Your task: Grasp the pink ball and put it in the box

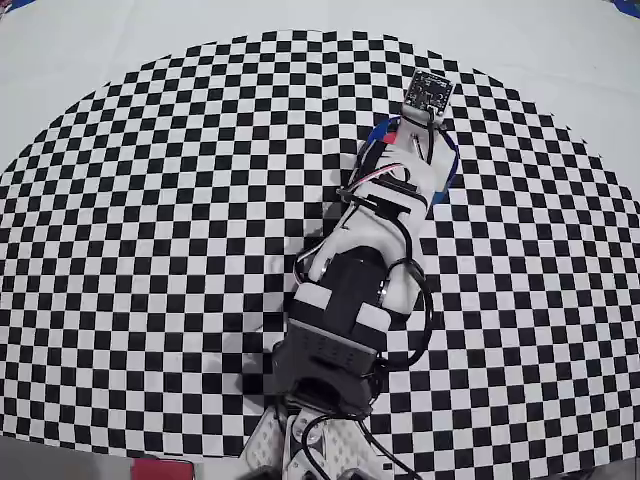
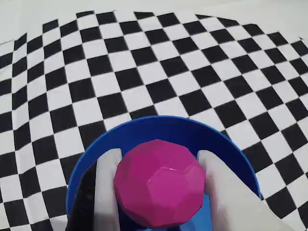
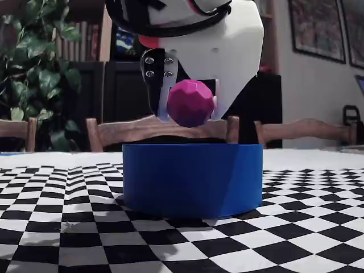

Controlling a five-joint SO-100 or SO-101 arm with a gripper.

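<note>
While the hand [image 3: 190,114] pinches the pink ball [image 3: 190,103], only air separates it from the box [image 3: 192,178].

Soft, even light is falling on my checkered cloth [image 1: 150,200]. Its squares are bending near the edges in my overhead and wrist views. My fingers [image 2: 108,192] are looking blurry up close. The room behind is looking dim.

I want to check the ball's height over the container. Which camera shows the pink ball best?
The fixed view: the faceted magenta-pink ball hangs in the pincer just above the round blue container's rim. The wrist view shows it large but gives no height. Overhead, the arm hides it.
</note>
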